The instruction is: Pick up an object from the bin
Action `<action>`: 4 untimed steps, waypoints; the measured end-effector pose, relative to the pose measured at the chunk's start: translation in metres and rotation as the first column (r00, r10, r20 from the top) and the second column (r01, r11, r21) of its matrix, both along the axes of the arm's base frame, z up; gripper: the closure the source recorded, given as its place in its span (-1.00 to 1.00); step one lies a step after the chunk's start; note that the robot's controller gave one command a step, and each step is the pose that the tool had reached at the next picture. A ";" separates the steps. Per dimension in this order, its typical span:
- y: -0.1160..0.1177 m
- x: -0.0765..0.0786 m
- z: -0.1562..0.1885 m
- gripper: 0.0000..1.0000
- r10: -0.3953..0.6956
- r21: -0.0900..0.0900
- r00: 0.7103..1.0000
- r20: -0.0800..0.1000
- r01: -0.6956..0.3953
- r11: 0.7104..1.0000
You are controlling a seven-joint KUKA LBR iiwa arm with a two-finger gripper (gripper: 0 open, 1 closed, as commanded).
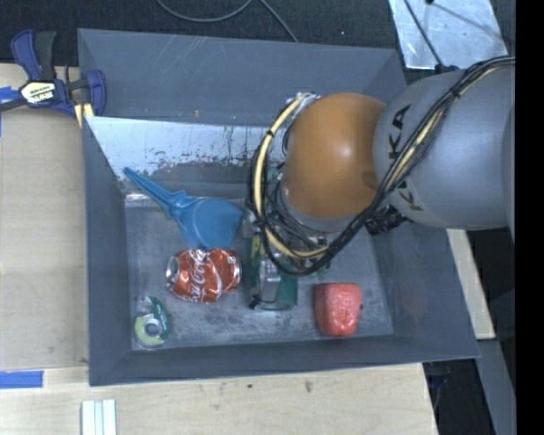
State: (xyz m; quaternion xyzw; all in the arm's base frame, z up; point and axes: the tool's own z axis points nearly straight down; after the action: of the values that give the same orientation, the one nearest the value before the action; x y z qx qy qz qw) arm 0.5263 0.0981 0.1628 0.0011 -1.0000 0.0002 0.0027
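Grey bin (104, 270) holds a crushed red can (202, 275) with white Coca-Cola script, a blue funnel (199, 216), a tape roll (151, 324) and a red block (338, 309). The hand (270, 290) sits low over a dark green object (287, 290) between can and block; whether it is released or clenched cannot be told.

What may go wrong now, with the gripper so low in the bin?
The gripper sits low between the crushed red can and the red block; it may knock either aside. The blue funnel lies close beside the wrist cables and might catch on them.
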 end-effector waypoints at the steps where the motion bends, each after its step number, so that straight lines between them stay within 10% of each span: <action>1: 0.000 0.002 0.005 -1.00 -0.002 0.001 1.000 0.008 0.002 1.000; 2: 0.035 0.008 -0.027 -1.00 -0.059 0.000 0.998 0.010 0.059 0.998; 4: 0.026 0.047 -0.095 -1.00 -0.029 -0.004 0.999 0.013 0.029 1.000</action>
State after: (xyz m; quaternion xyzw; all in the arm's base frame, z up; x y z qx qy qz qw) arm 0.5730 0.1245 0.0683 -0.0134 -0.9999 0.0023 -0.0038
